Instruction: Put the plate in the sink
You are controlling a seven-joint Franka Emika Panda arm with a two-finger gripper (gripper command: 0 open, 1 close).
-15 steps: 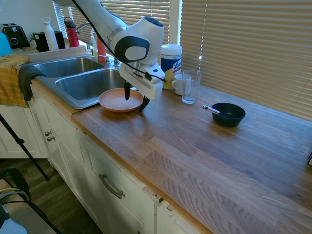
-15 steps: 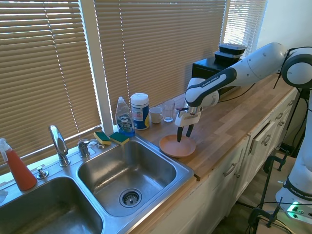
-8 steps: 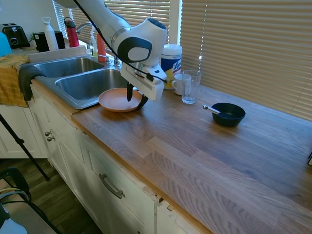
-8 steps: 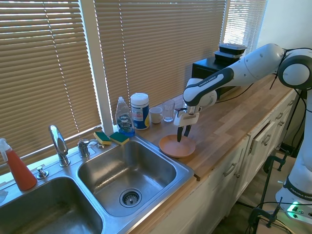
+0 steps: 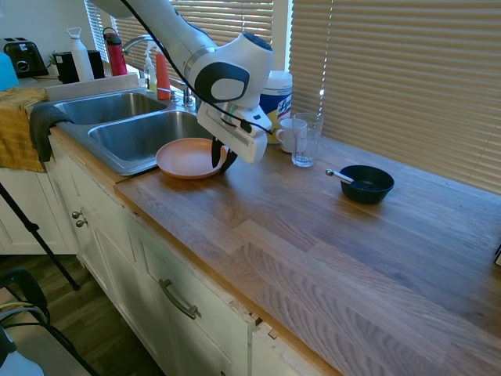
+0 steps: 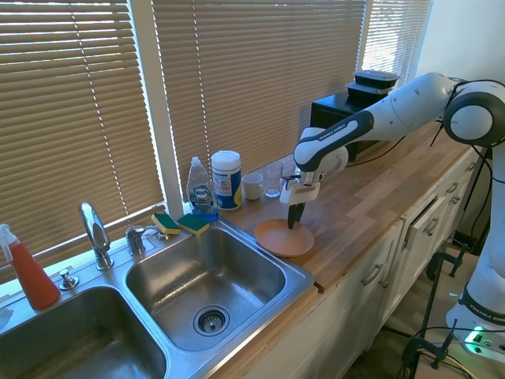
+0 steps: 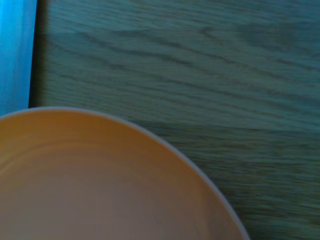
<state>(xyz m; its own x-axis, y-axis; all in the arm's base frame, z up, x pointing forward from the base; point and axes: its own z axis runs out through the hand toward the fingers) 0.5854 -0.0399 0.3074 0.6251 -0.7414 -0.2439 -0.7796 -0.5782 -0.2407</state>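
Beside the sink (image 5: 133,129), on the wooden counter, the plate (image 5: 186,158) lies with its rim pinched by the gripper (image 5: 221,160). Keep that pinch firm, raise the rim clear, then carry it over the near basin.

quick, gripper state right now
Gripper: closed on the far rim of the plate, which sits on the counter beside the sink.
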